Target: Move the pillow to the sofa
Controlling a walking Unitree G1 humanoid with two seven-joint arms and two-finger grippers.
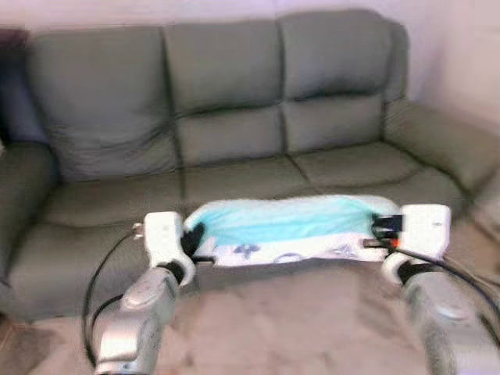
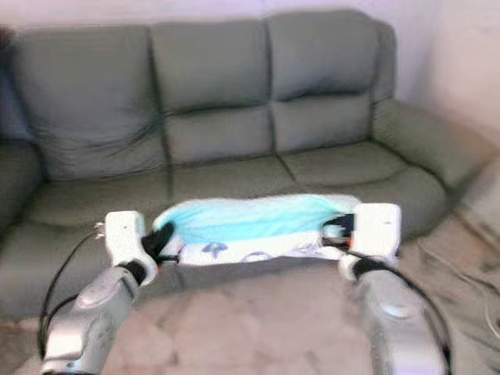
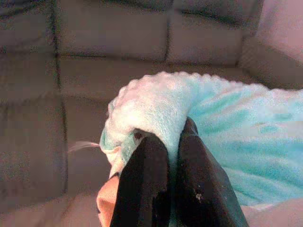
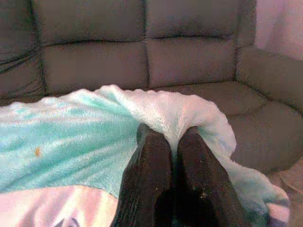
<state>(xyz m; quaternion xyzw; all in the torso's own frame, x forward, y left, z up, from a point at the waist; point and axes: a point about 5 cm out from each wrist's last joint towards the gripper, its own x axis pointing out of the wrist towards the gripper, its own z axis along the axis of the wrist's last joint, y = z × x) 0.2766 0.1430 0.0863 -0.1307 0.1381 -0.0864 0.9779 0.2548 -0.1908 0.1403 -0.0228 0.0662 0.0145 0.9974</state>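
Your left claw (image 1: 193,237) and right claw (image 1: 380,227) grip the fluffy turquoise-and-white pillow (image 1: 285,223) (mid-carry) before the grey leather sofa (image 1: 234,133); lower, then release.

head pair: front, downward | wrists: close | shared: sofa (image 1: 234,101)

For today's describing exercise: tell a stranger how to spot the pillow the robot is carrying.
Find the long grey sofa with three back cushions. Just before its seat, the pillow hangs stretched between the left gripper and the right gripper, each pinching one end. It is the one bright thing there: fluffy turquoise on top, with a white printed edge.
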